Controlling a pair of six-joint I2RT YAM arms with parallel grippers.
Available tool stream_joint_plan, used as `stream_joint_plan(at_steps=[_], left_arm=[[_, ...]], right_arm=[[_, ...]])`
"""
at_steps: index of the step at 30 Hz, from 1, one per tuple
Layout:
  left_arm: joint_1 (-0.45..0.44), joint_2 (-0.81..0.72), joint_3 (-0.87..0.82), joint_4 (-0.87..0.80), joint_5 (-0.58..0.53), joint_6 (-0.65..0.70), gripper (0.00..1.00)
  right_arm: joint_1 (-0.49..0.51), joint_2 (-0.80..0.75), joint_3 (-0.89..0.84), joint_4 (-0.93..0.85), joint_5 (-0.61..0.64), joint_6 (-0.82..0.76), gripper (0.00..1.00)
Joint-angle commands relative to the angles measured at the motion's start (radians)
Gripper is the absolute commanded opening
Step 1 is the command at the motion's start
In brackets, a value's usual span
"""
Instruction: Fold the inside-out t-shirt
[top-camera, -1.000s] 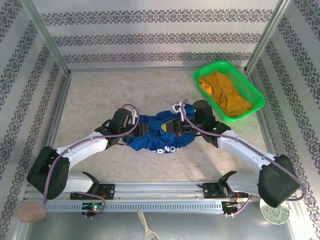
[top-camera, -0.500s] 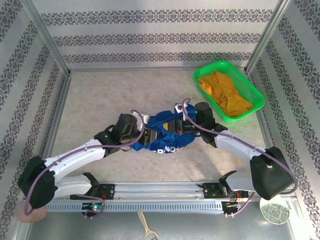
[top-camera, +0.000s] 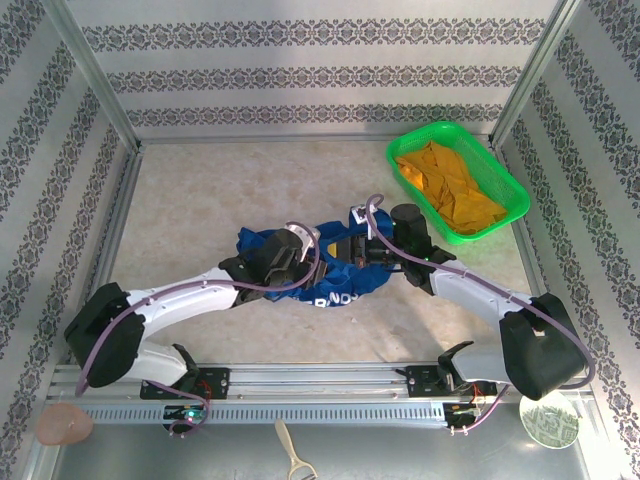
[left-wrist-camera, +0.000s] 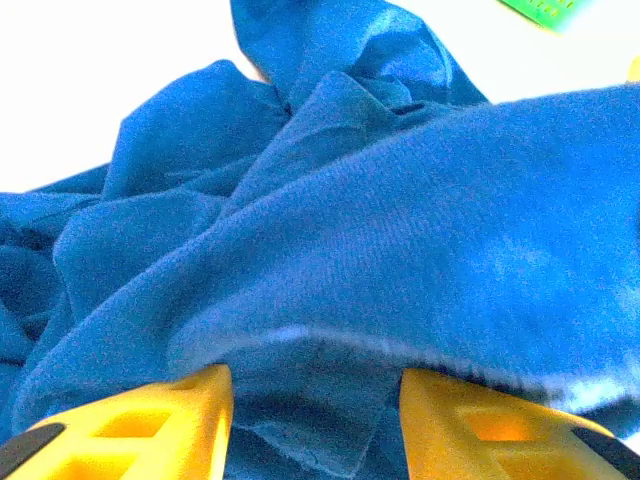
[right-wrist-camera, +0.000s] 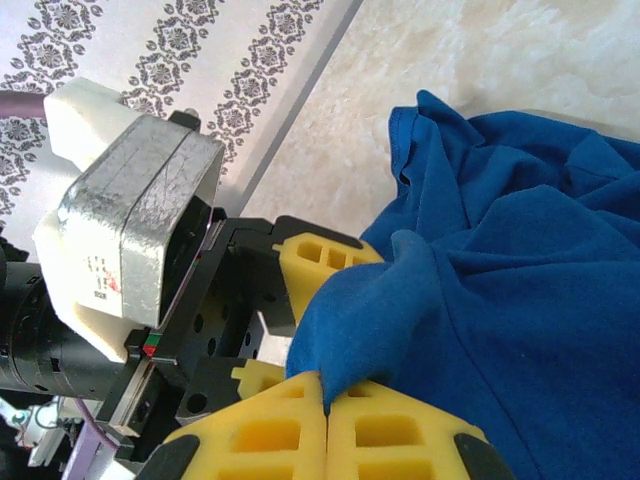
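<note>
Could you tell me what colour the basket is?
The basket is bright green, clearest in the top view.

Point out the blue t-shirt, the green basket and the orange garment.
blue t-shirt (top-camera: 340, 285): top view, cloth just above the white lettering.
green basket (top-camera: 467, 234): top view, wall at its near corner.
orange garment (top-camera: 450, 190): top view, middle of the pile.

The white-and-black left arm (top-camera: 185, 298) stretches low toward the centre, and its yellow-fingered left gripper (left-wrist-camera: 310, 400) is about half open. The matching right arm (top-camera: 470, 290) bends inward, and its right gripper (right-wrist-camera: 325, 400) is pinched tight on the royal-blue cotton t-shirt (right-wrist-camera: 500, 280).
</note>
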Motion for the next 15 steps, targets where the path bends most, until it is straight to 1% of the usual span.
stream_joint_plan(at_steps=[1, 2, 6, 8, 10, 13, 15], left_arm=[[-0.01, 0.035, 0.045, 0.02, -0.057, 0.034, 0.44], [-0.011, 0.048, 0.056, 0.013, -0.071, 0.035, 0.37], [-0.009, 0.055, 0.104, -0.044, -0.125, 0.064, 0.0], [-0.004, 0.008, 0.125, -0.074, -0.132, 0.09, 0.0], [0.016, -0.061, 0.146, -0.093, -0.101, 0.097, 0.0], [0.067, -0.173, 0.196, -0.129, 0.015, 0.086, 0.0], [0.087, -0.218, 0.239, -0.149, 0.08, 0.077, 0.0]], right_arm=[[-0.007, -0.017, -0.011, 0.042, -0.002, 0.003, 0.0], [-0.01, -0.019, -0.013, 0.041, -0.001, 0.004, 0.0], [-0.029, -0.026, -0.016, 0.042, 0.013, 0.013, 0.0], [-0.051, -0.029, -0.016, 0.04, 0.041, 0.025, 0.0], [-0.078, -0.026, -0.014, 0.04, 0.063, 0.045, 0.0], [-0.123, -0.012, -0.002, 0.043, 0.095, 0.078, 0.0], [-0.139, -0.001, 0.012, 0.049, 0.104, 0.096, 0.0]])
